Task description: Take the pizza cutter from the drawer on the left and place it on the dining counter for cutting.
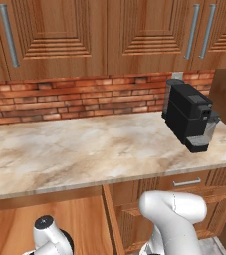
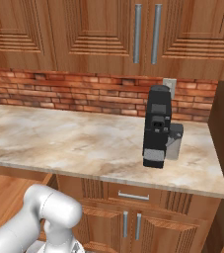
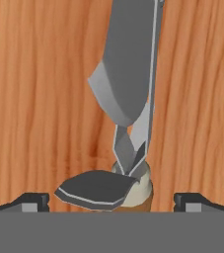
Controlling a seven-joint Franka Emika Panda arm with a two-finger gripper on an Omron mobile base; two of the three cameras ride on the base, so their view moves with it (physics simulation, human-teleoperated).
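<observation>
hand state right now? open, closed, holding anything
Hand: open, holding nothing. Its fingertips stand wide apart on either side of the pizza cutter, which lies on the drawer floor.

Kitchen: marble counter (image 1: 84,149), brick backsplash (image 1: 74,97), coffee machine (image 1: 188,115).

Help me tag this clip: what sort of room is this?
A kitchen, rendered: a marble counter with a brick backsplash, a black coffee machine standing on it, and wooden cabinets above.

A black coffee machine (image 1: 188,116) is standing far right on the marble bench (image 1: 74,149), below wooden cabinets (image 1: 84,35).
</observation>
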